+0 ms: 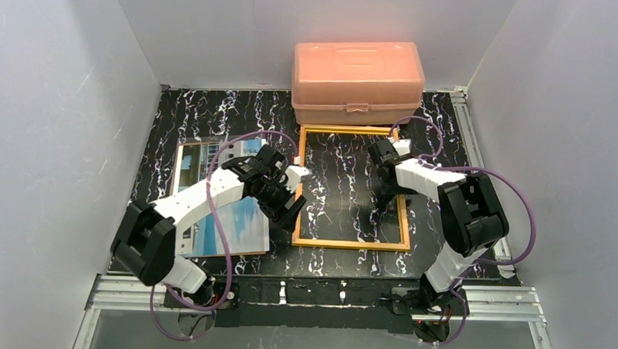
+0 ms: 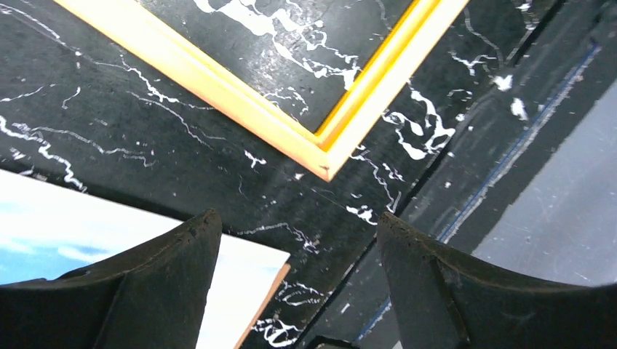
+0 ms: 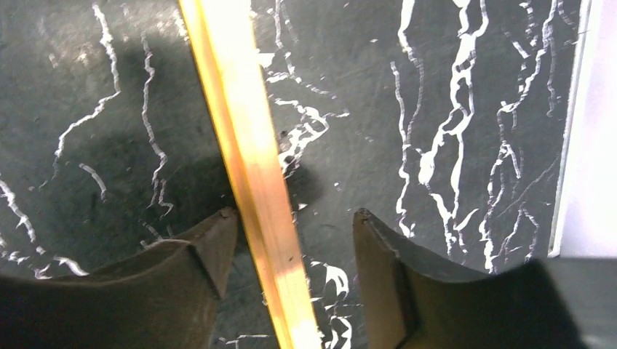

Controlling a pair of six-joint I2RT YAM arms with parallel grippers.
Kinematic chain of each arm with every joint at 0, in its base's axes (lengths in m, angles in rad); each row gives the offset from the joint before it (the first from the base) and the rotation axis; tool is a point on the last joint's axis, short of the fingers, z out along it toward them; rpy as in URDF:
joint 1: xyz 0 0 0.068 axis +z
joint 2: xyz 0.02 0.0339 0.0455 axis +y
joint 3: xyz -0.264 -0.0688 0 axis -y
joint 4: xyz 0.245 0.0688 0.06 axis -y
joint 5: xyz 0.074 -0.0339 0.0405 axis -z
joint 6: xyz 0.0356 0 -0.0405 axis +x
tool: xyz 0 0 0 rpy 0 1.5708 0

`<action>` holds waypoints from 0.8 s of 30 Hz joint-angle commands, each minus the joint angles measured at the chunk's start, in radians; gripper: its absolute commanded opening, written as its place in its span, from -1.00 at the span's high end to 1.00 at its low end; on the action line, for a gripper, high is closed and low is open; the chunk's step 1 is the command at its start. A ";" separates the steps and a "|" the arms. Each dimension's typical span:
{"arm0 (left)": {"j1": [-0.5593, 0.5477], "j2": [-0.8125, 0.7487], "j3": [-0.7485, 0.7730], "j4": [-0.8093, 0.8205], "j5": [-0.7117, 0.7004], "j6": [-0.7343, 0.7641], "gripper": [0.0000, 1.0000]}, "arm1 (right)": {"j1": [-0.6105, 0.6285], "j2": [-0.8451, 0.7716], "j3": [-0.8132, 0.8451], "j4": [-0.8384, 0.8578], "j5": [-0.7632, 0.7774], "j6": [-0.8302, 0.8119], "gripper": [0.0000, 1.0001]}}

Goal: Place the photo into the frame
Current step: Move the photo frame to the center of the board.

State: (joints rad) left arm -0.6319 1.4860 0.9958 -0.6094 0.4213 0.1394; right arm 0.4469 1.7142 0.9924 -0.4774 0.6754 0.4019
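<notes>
The frame (image 1: 350, 243), a thin yellow-orange border, lies flat on the black marbled table. The photo (image 1: 241, 221), blue sky and clouds, lies to its left, partly under my left arm. My left gripper (image 1: 291, 210) hovers open over the gap between them. In the left wrist view its fingers (image 2: 298, 227) hold nothing, with the frame's near corner (image 2: 327, 154) ahead and the photo's corner (image 2: 240, 269) below the left finger. My right gripper (image 1: 384, 196) stands open astride the frame's right side; the yellow rail (image 3: 247, 160) runs between the fingertips (image 3: 295, 218), nearer the left one.
A salmon-pink plastic box (image 1: 358, 81) stands shut just behind the frame's far edge. White walls close in the left, back and right. The table's front edge (image 2: 466, 174) and metal rails (image 1: 325, 295) lie near the arm bases.
</notes>
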 commanded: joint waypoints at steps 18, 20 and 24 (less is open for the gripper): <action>0.816 -0.051 0.412 -0.473 0.118 0.177 -0.91 | 0.434 0.043 0.330 0.114 -0.105 0.090 -0.74; 0.890 -0.018 0.449 -0.512 0.076 0.204 -0.96 | 0.484 0.123 0.389 0.121 -0.123 0.103 -0.74; 0.968 -0.009 0.430 -0.524 -0.058 0.264 -0.97 | 0.534 0.248 0.452 0.136 -0.151 0.101 -0.73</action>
State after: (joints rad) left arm 0.2874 1.4845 1.4185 -1.0191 0.4793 0.3195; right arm 0.9642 1.8664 1.4021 -0.3428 0.5476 0.4751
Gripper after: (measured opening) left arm 0.982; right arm 0.871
